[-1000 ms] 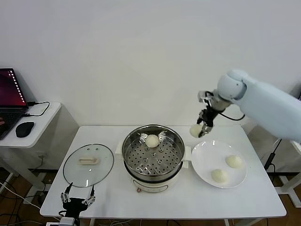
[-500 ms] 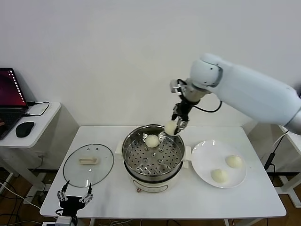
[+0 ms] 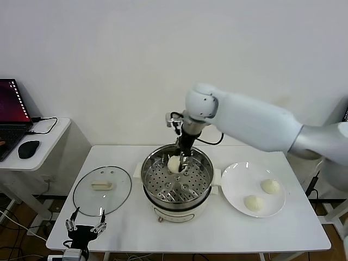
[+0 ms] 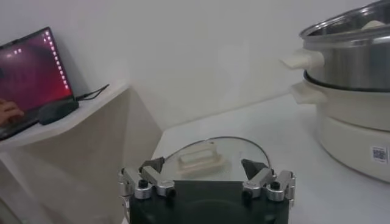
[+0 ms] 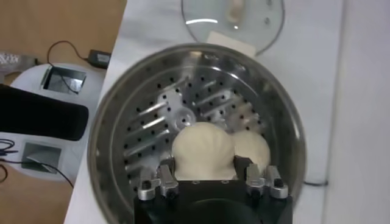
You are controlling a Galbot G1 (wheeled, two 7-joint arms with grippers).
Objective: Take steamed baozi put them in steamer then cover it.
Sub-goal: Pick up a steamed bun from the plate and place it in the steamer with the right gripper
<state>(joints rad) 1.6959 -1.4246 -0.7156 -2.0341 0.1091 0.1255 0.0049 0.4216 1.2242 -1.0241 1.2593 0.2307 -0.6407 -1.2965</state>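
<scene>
- Holding two buns over its perforated tray, the steamer [image 3: 176, 182] stands at the middle of the white table [image 3: 293, 231]; one steamed baozi [image 5: 253, 148] lies on the tray toward the far rim, and the held baozi [image 5: 203, 151] touches it on one side.
- Two more baozi [image 3: 270, 186] [image 3: 253, 203] lie on the flat white plate [image 3: 235, 190], which sits just beside the steamer toward the table's right edge.
- The cover [image 3: 102, 189], clear glass with a cream handle, lies flat on the table near the left edge, apart from the steamer.
- The table stands against a plain white wall; a higher side desk [image 3: 51, 130] beyond the left edge carries a laptop [image 3: 12, 111] and a black mouse [image 3: 28, 148].
- The right gripper [image 5: 213, 176] reaches down inside the steamer's far half, its fingers clamped on the held baozi at both sides; whether that bun rests on the tray I cannot tell.
- The left gripper [image 4: 207, 181] hangs at the table's near left corner, just off the front edge below the cover, its fingers spread wide with nothing between them.
</scene>
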